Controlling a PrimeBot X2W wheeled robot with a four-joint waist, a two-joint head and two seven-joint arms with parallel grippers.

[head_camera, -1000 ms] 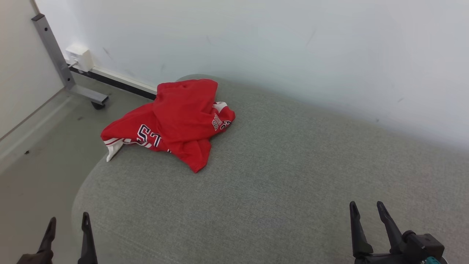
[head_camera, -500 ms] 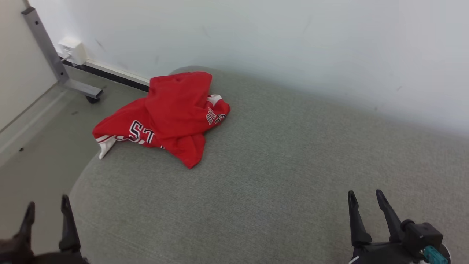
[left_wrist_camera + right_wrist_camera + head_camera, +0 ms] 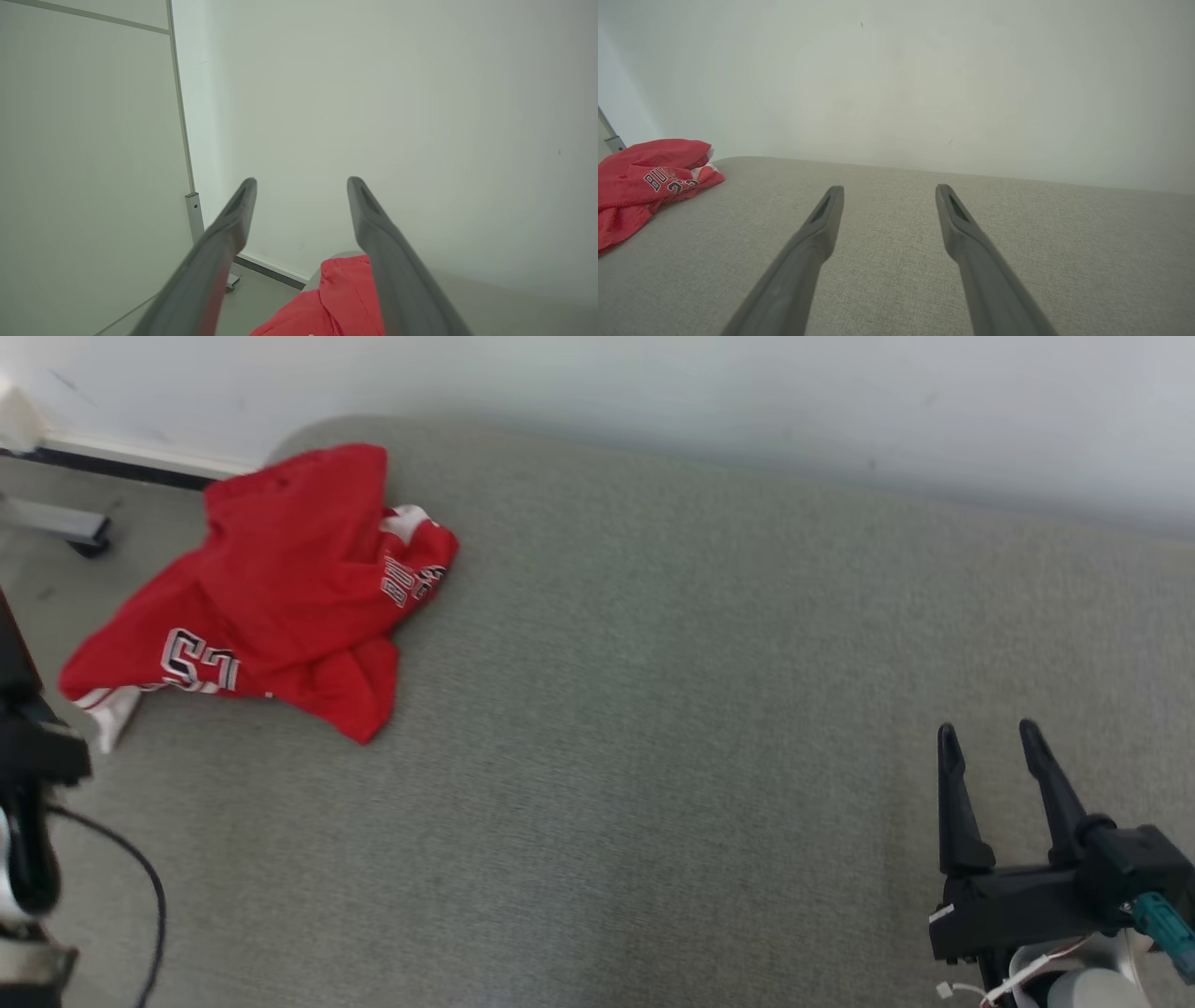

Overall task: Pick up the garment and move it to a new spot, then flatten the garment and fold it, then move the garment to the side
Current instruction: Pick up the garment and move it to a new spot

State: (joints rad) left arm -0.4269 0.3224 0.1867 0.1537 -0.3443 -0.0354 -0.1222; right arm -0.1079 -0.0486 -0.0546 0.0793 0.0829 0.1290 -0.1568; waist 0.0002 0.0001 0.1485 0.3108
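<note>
While the garment (image 3: 252, 588) lies crumpled at the far left corner of the grey cushion (image 3: 653, 756), close under the wall (image 3: 653, 373), you have both pincers spread wide and empty. The left gripper (image 3: 302, 182) hangs above the red cloth, pointing at the wall. The right gripper (image 3: 988, 728) sits over bare cushion, well apart from the garment.

Watch the near-left end of the cloth: its white-trimmed edge droops over the cushion's rim toward the floor (image 3: 37, 588). If you pinch only a top fold there, or drag sideways, I judge the whole heap could slide off. The layers are bunched, so a shallow grip may lift one flap and leave the rest behind. A reach that runs too deep risks knocking the fingers on the wall.

Compared with a second ago, the whole head view has swung — that is the camera, not the garment, which keeps the same heap on the same corner. The left fingers, then at the lower left, have given way to a dark arm part with a cable, and the right gripper shows higher.
</note>
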